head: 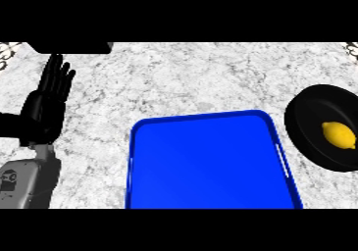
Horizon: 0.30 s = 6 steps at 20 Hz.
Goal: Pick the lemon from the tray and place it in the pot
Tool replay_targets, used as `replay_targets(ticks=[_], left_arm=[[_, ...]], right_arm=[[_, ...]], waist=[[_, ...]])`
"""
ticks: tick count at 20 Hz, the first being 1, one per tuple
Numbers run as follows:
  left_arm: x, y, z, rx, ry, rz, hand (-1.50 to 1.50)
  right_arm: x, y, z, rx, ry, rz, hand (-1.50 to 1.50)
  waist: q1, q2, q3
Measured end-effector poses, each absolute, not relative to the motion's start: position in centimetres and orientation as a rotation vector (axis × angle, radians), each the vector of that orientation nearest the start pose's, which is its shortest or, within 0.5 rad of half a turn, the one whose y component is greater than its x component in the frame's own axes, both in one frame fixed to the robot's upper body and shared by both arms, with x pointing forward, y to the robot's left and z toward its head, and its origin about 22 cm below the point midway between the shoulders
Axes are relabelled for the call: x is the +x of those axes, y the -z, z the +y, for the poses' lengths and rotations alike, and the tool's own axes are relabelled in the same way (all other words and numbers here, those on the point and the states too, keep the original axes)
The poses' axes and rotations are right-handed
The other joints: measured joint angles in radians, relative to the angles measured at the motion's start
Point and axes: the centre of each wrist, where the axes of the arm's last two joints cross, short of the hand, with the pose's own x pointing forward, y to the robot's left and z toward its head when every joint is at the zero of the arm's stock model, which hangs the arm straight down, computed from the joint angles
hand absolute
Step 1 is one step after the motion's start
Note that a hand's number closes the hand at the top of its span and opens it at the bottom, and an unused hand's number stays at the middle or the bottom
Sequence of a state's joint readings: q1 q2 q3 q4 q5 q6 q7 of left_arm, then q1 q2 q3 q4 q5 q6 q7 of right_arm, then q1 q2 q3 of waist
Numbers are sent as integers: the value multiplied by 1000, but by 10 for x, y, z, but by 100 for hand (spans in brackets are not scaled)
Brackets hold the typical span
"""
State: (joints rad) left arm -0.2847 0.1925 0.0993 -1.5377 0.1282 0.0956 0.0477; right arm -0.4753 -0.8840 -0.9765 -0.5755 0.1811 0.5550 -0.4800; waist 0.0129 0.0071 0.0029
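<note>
A yellow lemon (339,134) lies inside the black pot (312,120) at the right edge of the head view. To the pot's left sits the blue tray (210,166), with nothing on its blue surface. My left hand (47,100) stands at the far left with its fingers straight and pointing up, holding nothing. It is well apart from the tray and the pot. My right hand does not show in the view.
The counter top is white and grey marble (196,73). A dark object (69,47) sits at the top left edge, just above my left hand's fingertips. Patterned floor shows in both upper corners.
</note>
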Motion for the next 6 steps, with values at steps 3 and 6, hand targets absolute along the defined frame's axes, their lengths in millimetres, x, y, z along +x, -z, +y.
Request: replay_targets(ticks=[3, 6], left_arm=[[304, -81, 264, 89, -41, -1768, 0], [306, -82, 262, 90, -41, -1770, 0]], right_arm=[[208, -143, -612, -580, 120, -1816, -150], [199, -142, -619, -603, 135, -1803, -150]], waist=[[4, 1, 1], [5, 2, 2]])
